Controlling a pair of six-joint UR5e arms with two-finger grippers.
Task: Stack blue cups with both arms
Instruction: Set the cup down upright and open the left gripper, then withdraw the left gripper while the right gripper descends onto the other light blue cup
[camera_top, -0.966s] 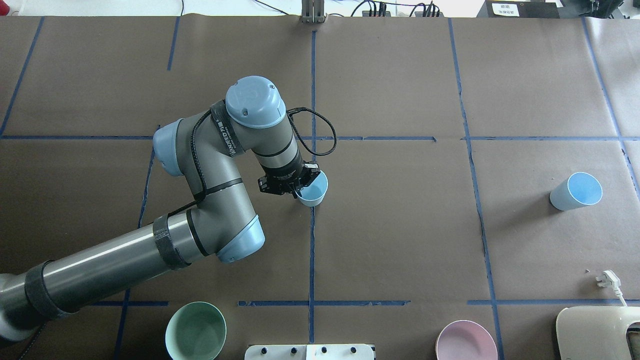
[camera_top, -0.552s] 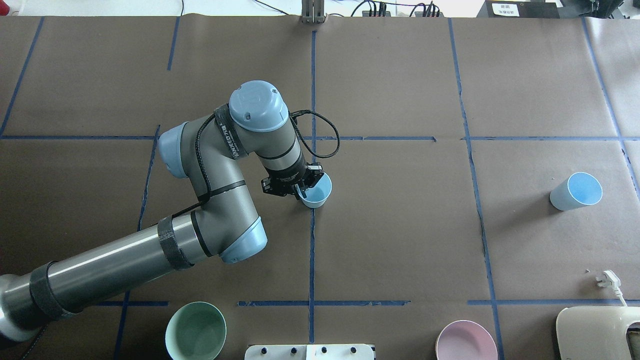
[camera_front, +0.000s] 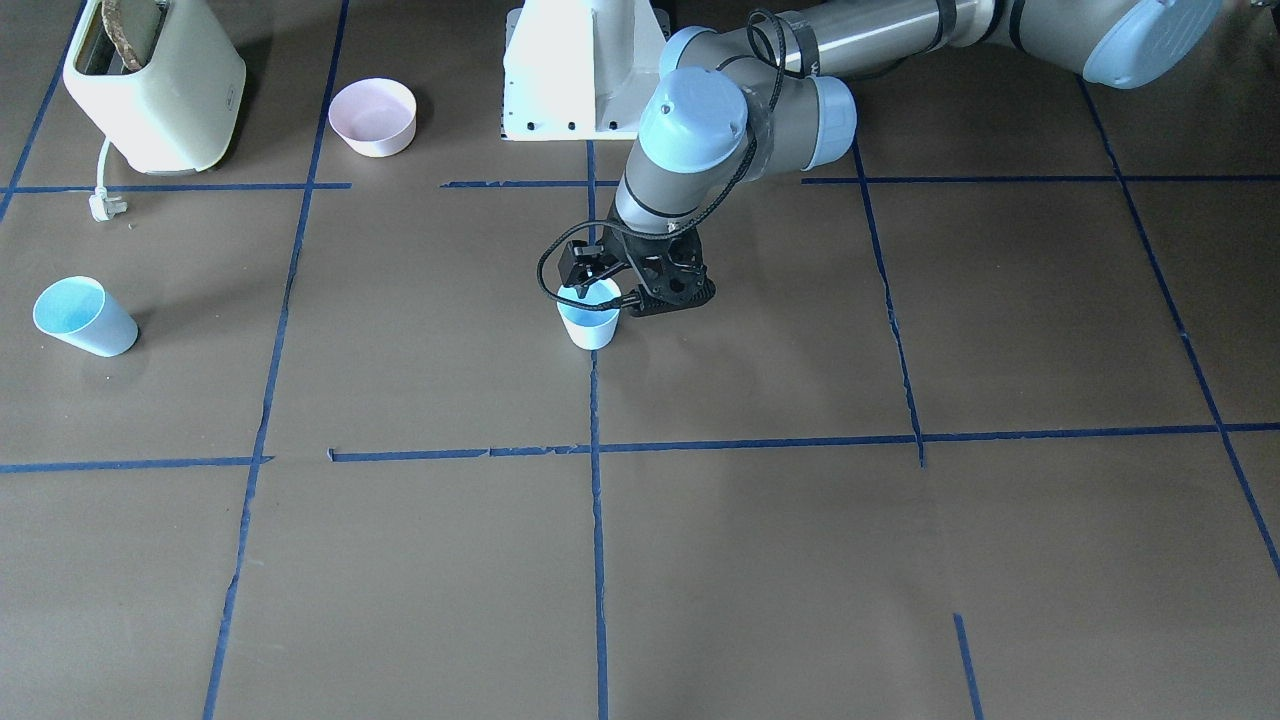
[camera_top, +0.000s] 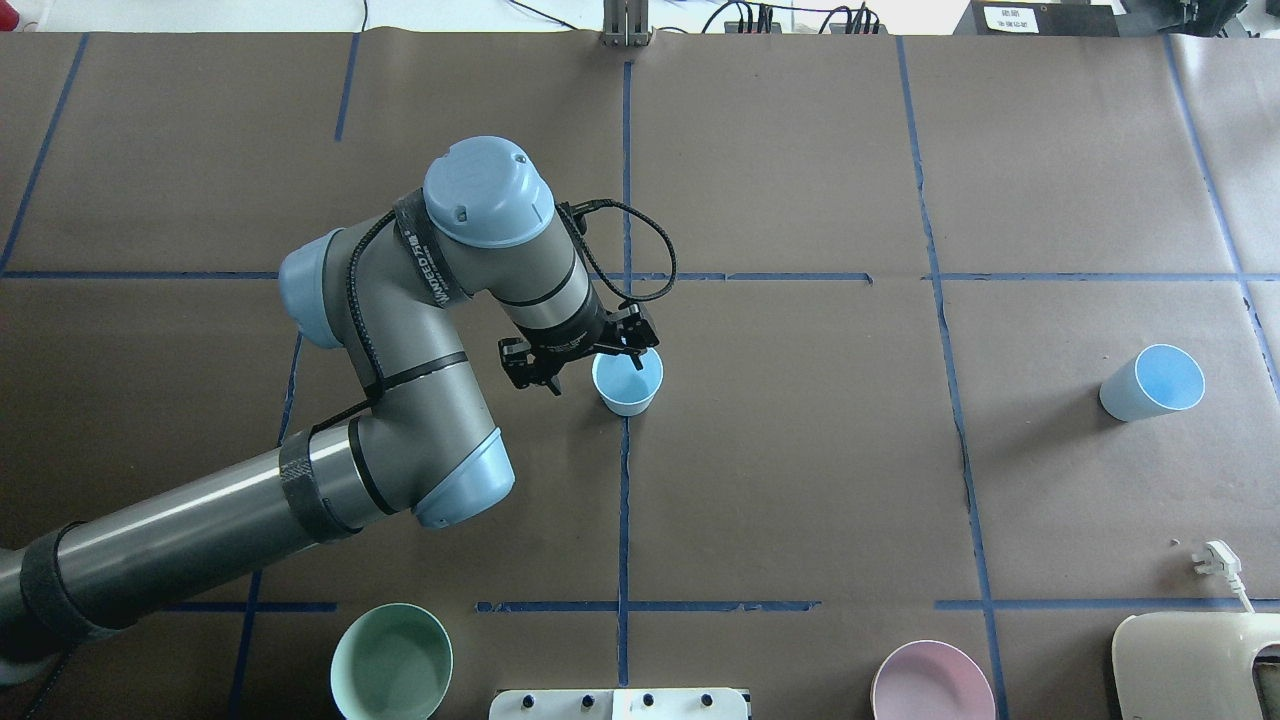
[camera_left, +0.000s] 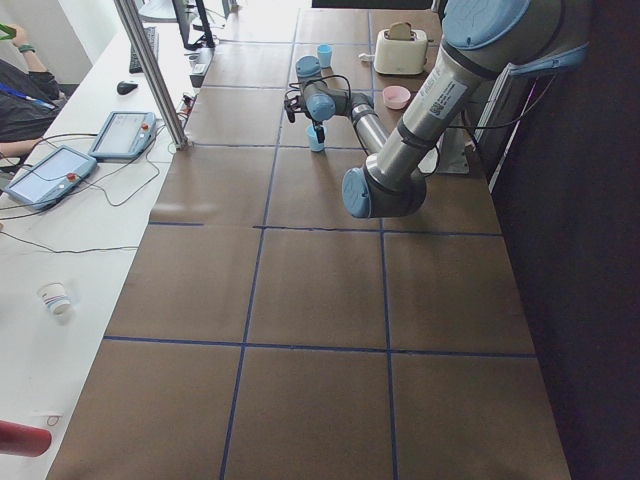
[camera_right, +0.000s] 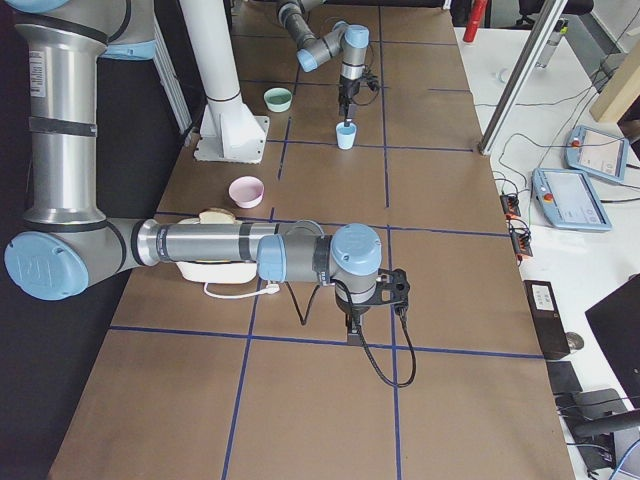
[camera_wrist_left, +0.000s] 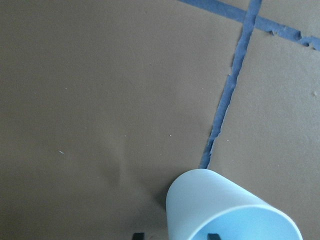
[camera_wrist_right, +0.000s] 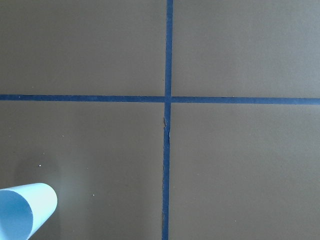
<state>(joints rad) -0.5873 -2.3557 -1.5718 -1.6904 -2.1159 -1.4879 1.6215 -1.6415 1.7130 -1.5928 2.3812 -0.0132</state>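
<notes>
Left arm: reaches in over the desk towards its middle, wrist pointing down.
Left end effector: fingers apart, not clamped. They straddle the wall of the centre cup on the arm's side. In the wrist view one tip is inside the rim and one outside; can't tell if either touches.
Centre cup: pale blue, upright, mouth up. Stands on the desk right on the middle blue tape line.
Second cup: same pale blue, standing upright far over on the robot's right, well apart from the centre cup. Nothing holds it.
Right arm: stretched low over the desk, wrist bent down.
Right end effector: points down at a tape crossing, with the second cup off to one side in its wrist view. Only the side view shows it, with the fingers apart.
Other stuff: mint-green bowl and pink bowl at the robot's edge of the desk, cream toaster in the corner near the pink bowl.
</notes>
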